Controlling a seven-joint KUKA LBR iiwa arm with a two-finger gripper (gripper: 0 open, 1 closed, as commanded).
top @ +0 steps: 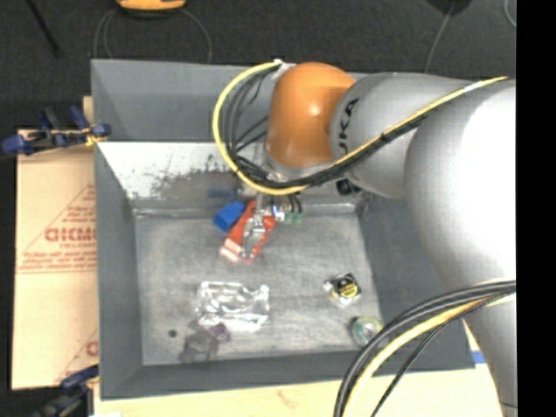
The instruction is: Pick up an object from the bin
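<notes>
My gripper (pixel 278 205) hangs below the arm's wrist at the back of the bin, near the middle of the back wall. Right under it lies a red and white flat packet (pixel 243 240), tilted, with its upper end reaching up to the gripper. A small blue block (pixel 228 216) sits just left of the packet's upper end, touching it or nearly so. I cannot make out whether the packet is between the fingers.
A crinkled clear plastic bag (pixel 233 305) lies at the front middle, with a small dark grey lump (pixel 201 343) at the front left. At the front right sit a little yellow and black object (pixel 344 289) and a greenish round piece (pixel 365 327). The arm covers the bin's right side.
</notes>
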